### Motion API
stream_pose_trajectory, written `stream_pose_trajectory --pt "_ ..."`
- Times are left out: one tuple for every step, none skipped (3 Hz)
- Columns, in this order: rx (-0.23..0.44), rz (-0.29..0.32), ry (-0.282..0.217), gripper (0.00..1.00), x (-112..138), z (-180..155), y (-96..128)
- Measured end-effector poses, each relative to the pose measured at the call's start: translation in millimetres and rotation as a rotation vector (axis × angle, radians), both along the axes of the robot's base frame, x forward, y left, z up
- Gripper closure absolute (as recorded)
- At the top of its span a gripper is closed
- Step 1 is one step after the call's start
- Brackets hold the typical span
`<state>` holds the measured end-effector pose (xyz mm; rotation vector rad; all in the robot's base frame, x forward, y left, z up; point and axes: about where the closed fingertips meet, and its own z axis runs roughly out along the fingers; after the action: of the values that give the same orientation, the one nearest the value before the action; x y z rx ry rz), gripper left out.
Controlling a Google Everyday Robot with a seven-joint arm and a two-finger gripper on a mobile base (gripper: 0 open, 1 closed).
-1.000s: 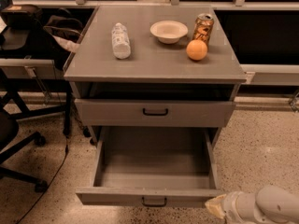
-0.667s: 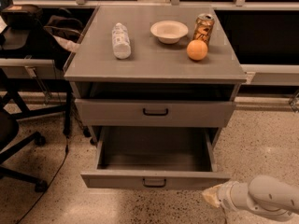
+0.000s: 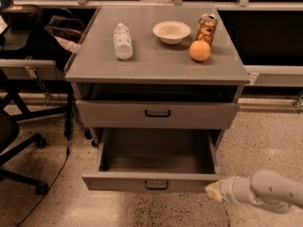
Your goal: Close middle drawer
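— Where does your one camera look from?
— From in front of the desk (image 3: 156, 63) and above its top, tilted down, fairly near. My fingers (image 3: 214, 191) show low and right of the desk, beside its middle drawer (image 3: 118, 182).

Office-like workroom, grey metal drawer cabinet (image 3: 156, 64) at centre, black wheeled office chair (image 3: 8, 129) at 8 o'clock, grey-edged desk (image 3: 33, 68) with black bag (image 3: 23, 14) at 10 o'clock, speckled terrazzo floor (image 3: 270, 131), robot's pale gripper (image 3: 215, 191) at 5 o'clock, low above floor.
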<state>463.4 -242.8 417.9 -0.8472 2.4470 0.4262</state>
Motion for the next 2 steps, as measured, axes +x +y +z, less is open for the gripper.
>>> stream_pose_trajectory --pt "-0.006 -0.012 -0.014 1.00 22.9 -0.5 -2.0" --pt "0.008 -0.037 -0.073 1.00 108.0 14.5 3.1"
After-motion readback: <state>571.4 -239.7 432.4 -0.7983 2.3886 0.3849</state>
